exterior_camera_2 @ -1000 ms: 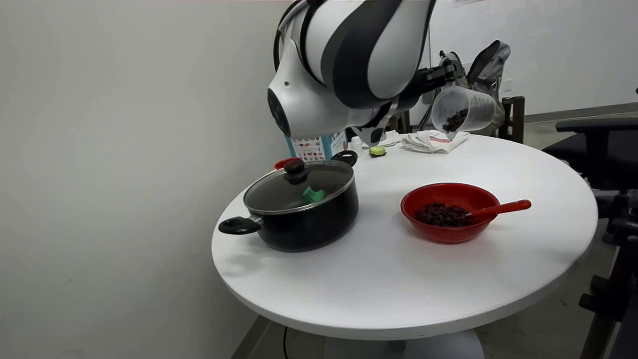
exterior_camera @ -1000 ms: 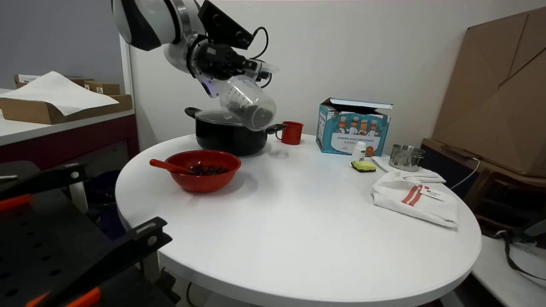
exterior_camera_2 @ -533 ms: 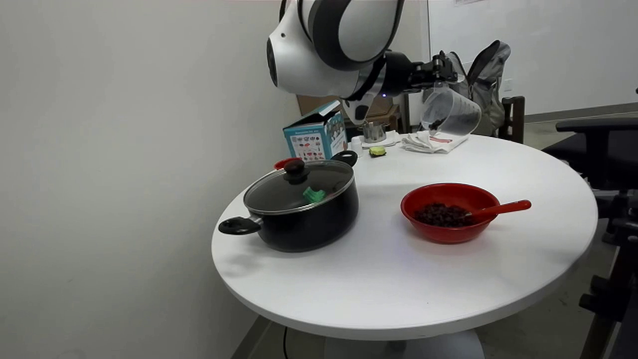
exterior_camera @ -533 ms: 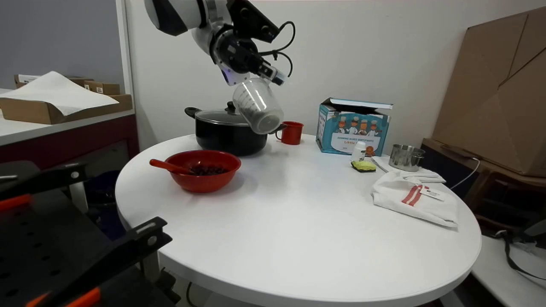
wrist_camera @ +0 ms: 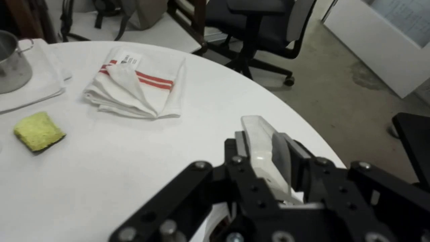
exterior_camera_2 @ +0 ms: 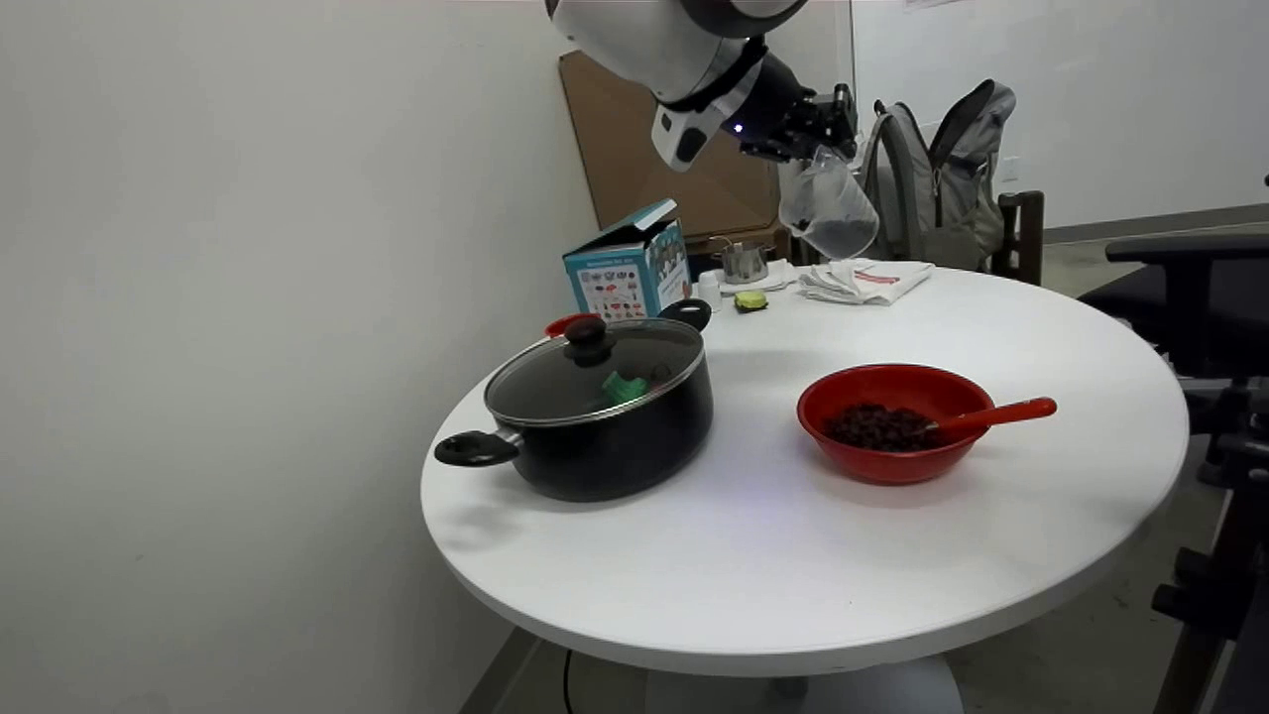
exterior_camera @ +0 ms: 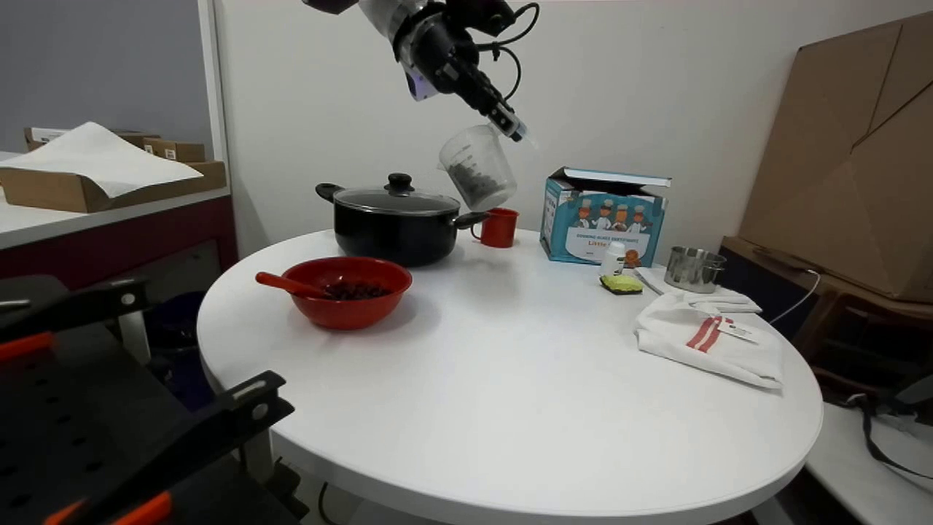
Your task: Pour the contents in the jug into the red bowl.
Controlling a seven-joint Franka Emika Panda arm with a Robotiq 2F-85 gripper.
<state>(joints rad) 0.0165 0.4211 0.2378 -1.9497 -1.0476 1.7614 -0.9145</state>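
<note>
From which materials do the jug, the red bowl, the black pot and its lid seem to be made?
Jug: probably plastic, clear and faintly cloudy; dark contents show through.
Red bowl: smooth, softly shiny, perhaps plastic; enamelled metal cannot be excluded.
Black pot: likely coated metal, judging by its smooth, dark surface.
Lid: apparently glass, silver-rimmed; a green object shows through it.

Jug [exterior_camera: 481, 155]: clear (faint marks on its side), aloft, tilted, mouth up and to the left in an exterior view.
Contents [exterior_camera: 472, 182]: small dark pieces in the jug's lower part.
Red bowl [exterior_camera: 346, 313]: wide, upright, well apart from the jug and lower; similar pieces [exterior_camera_2: 877, 428] inside.
</note>
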